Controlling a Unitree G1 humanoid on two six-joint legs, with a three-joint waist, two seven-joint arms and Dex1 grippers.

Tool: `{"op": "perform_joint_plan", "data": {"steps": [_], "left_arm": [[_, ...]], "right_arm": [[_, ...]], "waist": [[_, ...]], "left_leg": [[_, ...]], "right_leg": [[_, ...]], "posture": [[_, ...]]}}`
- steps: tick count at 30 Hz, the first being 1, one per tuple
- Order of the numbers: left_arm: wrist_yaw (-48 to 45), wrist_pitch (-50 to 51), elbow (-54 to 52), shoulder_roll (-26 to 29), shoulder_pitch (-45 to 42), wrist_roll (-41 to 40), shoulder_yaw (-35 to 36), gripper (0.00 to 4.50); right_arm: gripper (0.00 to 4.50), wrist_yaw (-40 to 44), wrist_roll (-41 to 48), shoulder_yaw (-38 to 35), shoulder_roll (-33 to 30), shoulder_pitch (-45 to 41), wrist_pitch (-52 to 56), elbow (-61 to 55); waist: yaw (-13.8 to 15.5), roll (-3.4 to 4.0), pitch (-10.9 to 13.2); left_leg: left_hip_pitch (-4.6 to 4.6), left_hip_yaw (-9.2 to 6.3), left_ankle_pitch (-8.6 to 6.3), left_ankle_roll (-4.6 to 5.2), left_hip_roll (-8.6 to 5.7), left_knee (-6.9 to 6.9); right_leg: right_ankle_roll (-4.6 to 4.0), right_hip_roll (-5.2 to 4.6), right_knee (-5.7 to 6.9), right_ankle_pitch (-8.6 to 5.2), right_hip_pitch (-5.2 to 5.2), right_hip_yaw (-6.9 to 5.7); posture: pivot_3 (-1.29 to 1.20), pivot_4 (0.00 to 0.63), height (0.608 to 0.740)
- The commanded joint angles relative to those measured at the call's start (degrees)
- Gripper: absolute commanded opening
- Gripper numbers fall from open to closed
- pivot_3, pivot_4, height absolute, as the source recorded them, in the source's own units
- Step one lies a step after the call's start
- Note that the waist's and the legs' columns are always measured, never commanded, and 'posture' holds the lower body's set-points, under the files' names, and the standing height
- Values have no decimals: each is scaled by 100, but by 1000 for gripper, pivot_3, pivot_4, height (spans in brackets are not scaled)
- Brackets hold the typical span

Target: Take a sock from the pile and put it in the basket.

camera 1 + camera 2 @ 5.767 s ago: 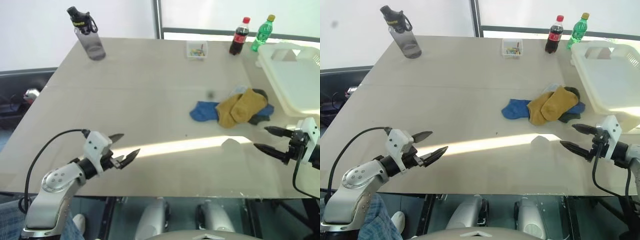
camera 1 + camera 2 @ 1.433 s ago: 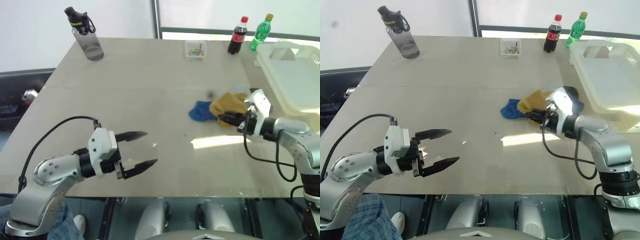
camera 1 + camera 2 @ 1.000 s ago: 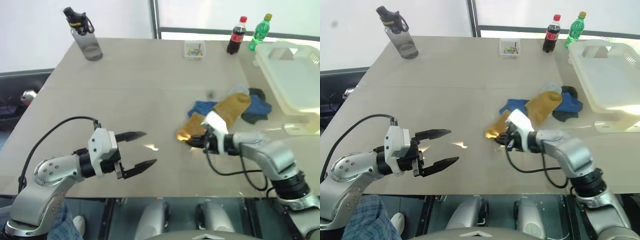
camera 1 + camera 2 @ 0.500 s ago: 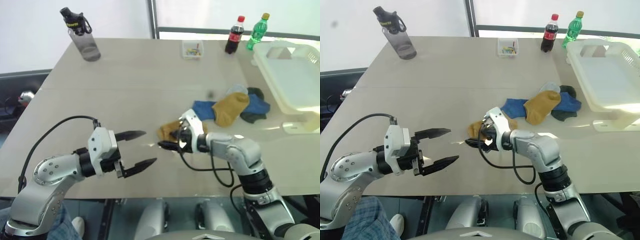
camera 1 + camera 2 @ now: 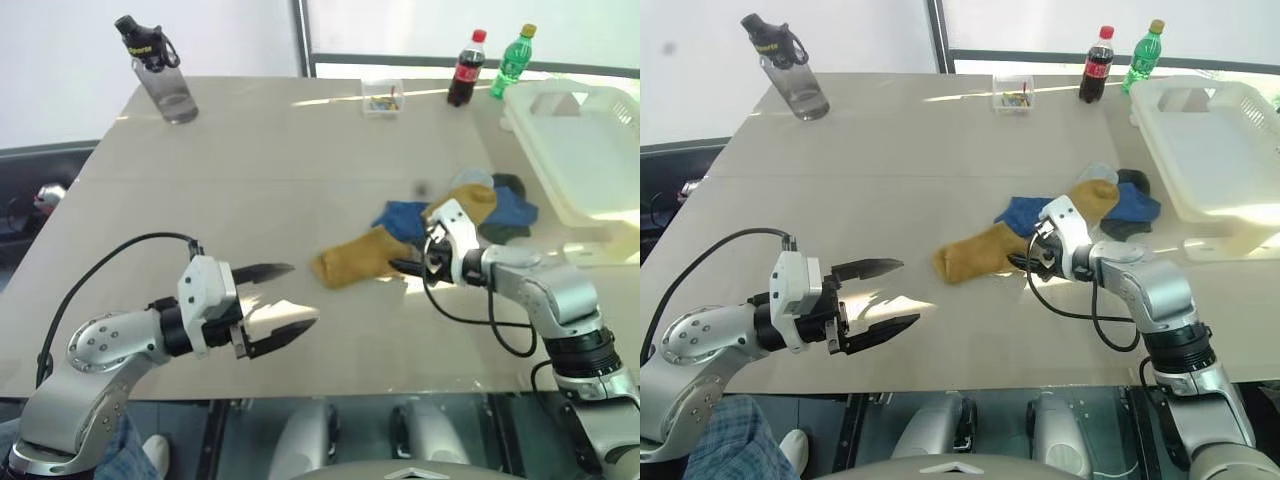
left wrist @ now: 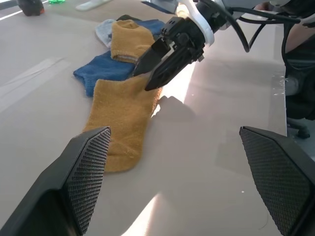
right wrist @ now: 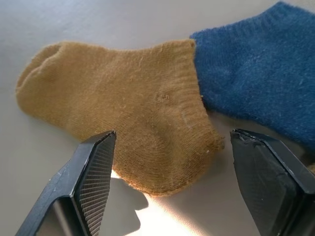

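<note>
**Q:** What just changed with your right gripper (image 5: 408, 268)?

**A:** A second ago I was pinching the mustard sock (image 5: 358, 258) and dragging it out towards the middle of the table (image 5: 250, 180). Now my fingers stand apart and the sock lies flat on the tabletop, its cuff just in front of my fingertips. I hold nothing.

**Q:** Where is it relative to the rest?

**A:** It lies stretched out at the edge of the pile (image 5: 482, 208), its cuff end touching the blue sock (image 7: 256, 88). The basket (image 5: 585, 150) sits at the far right of the table, well apart from it.

**Q:** And your left gripper (image 5: 285, 297)?

**A:** Wide open and empty, hanging over the near side of the table, as it has for the last second.

**Q:** So how far along is the task?

**A:** I judge the sock is pulled out but not delivered. I need a fresh grip before carrying it to the basket.
</note>
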Motion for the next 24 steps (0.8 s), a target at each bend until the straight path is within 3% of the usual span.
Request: {"op": "perform_joint_plan", "data": {"steps": [1, 7, 14, 19, 24], "left_arm": [[13, 13, -242, 53, -8, -117, 142, 4500], [37, 38, -279, 53, 24, -138, 144, 4500], [27, 34, -295, 38, 60, -130, 111, 4500], [19, 39, -287, 37, 36, -124, 82, 4500], [2, 46, -278, 42, 8, -124, 76, 4500]], "right_arm": [[3067, 49, -131, 91, -9, 47, -251, -93], [80, 429, -215, 307, -273, 263, -393, -366], [80, 1065, 97, 406, -700, 554, -122, -875], [80, 1684, 246, 528, -1355, 848, -44, -1206], [80, 1634, 74, 344, -1587, 859, -295, -872]], "waist": [[3, 0, 0], [4, 0, 0], [3, 0, 0], [27, 1, 1], [17, -1, 1]], "left_leg": [[0, 0, 0, 0, 0, 0], [0, -1, 0, 0, 0, 0], [1, -1, 0, 1, 0, 0], [0, -3, -1, 1, 0, 0], [2, -4, -5, 7, 0, 0]], "right_leg": [[0, 0, 0, 0, 0, 0], [0, 0, 0, 0, 1, -1], [0, -2, -1, 0, 1, 0], [0, -6, -3, 0, 2, -1], [0, -8, -6, 0, 4, -2]], "posture": [[0, 150, 740], [0, 150, 740], [0, 150, 740], [0, 150, 740], [0, 150, 740]]}}
